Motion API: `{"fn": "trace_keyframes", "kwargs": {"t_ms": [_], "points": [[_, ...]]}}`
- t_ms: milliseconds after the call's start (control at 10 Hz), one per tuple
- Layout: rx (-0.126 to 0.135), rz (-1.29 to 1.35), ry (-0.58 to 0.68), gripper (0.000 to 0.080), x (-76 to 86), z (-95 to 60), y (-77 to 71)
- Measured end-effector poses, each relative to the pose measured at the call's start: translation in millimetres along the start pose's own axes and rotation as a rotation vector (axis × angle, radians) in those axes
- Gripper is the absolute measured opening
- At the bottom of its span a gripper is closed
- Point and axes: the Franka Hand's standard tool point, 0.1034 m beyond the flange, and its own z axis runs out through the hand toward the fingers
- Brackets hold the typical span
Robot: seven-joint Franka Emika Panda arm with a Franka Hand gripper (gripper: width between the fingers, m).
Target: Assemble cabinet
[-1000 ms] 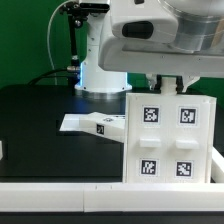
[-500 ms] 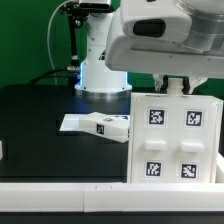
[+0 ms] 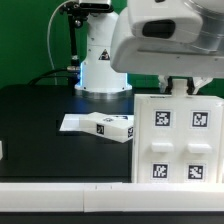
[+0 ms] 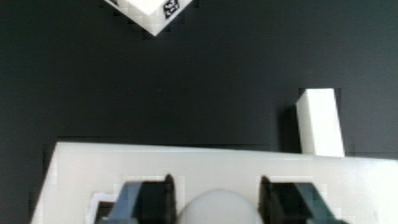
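Cabinet box frame [image 3: 178,140]: upright at the exterior view's right, tagged face to the camera; gripper [image 3: 181,90] clamped on the small post on its top from above; small tagged block [image 3: 108,126] flat on the black table [image 3: 35,115], well to the frame's left in that view, long axis running crosswise.

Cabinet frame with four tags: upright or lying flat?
Upright: the cabinet frame stands vertical, the small post on its top pinched by the gripper.

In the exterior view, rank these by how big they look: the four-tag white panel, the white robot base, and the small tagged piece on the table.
1. four-tag white panel: largest, though it looks closest to the camera and runs off frame.
2. white robot base: next, partly hidden by the arm.
3. small tagged piece: smallest.
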Motion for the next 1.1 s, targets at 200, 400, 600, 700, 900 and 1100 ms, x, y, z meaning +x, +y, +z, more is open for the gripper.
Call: {"fn": "trace_keyframes", "kwargs": {"t_ms": [200,400,600,700,900,1100], "points": [[0.005,-0.014,0.012,0.0220,3.0,-1.0,3.0],[0.004,-0.010,0.015,0.0220,3.7,-1.0,3.9],[0.006,-0.005,0.009,0.0312,2.2,-2.0,6.2],[0.010,0.004,0.011,0.0451,-4.5,-10.8,7.7],[0.012,0.027,0.028,0.0586,-17.6,-24.9,6.9],[0.035,-0.026,0.076,0.0782,-39.9,-23.4,11.1]]}}
